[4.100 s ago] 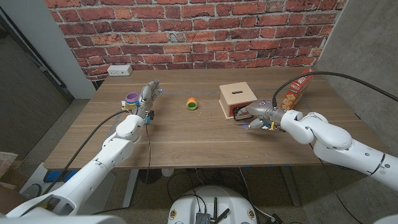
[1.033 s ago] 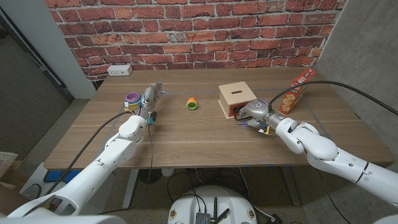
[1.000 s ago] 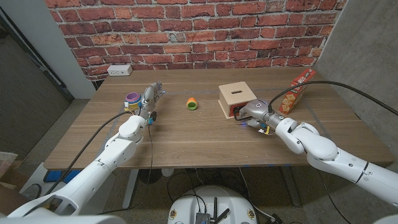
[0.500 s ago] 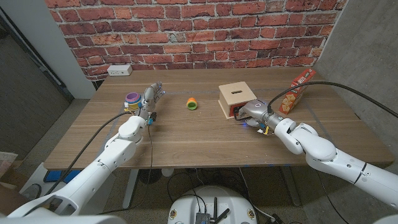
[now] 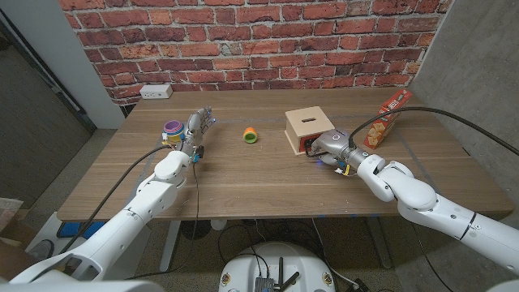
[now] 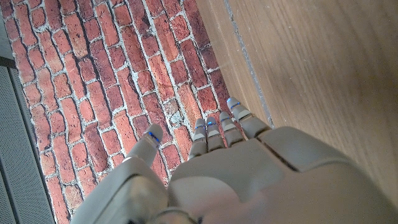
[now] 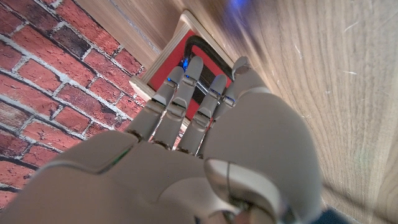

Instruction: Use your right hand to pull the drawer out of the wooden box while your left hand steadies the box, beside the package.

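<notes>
Two hands, one working: right hand (image 5: 324, 149) has crept closer to wooden box (image 5: 309, 126) over last seconds, fingers (image 7: 186, 87) now reaching onto red drawer front (image 7: 202, 62) and black handle. Contact or grasp: cannot tell. Drawer not visibly out. Left hand (image 5: 195, 126) unmoved, far left of box, fingers apart, holding nothing; steadying not begun. Package (image 5: 388, 115) leans just right of box, partly hidden behind right arm.

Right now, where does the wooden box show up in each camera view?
Head view: wooden box right of centre, right hand at its front.
Right wrist view: its red drawer front beyond the fingers.
Left wrist view: not there.
Shared landmark: the brick wall.
</notes>
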